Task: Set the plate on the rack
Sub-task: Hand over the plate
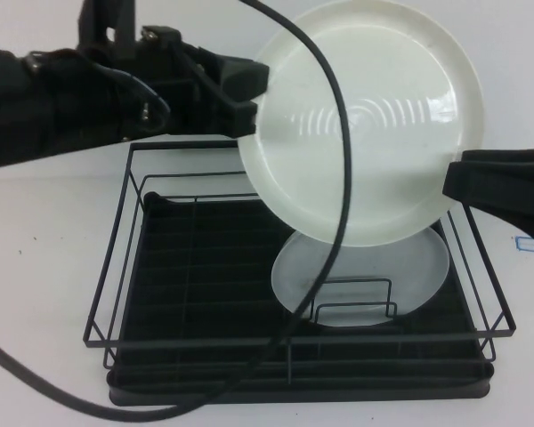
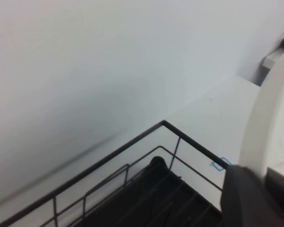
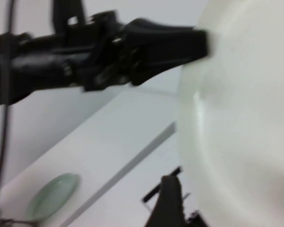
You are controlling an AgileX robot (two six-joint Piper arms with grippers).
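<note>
Plate [image 1: 369,120] is held upright above the rack [image 1: 125,267], left claw [image 1: 249,93] pinching one rim, right claw [image 1: 458,182] pinching the opposite. Risk: uneven release would tip it onto the duller plate [image 1: 409,271] below both claws.

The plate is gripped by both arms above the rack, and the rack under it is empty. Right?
Not empty. The high view shows a duller plate already lying in the rack. Both the left gripper and right gripper do hold the plate.
</note>
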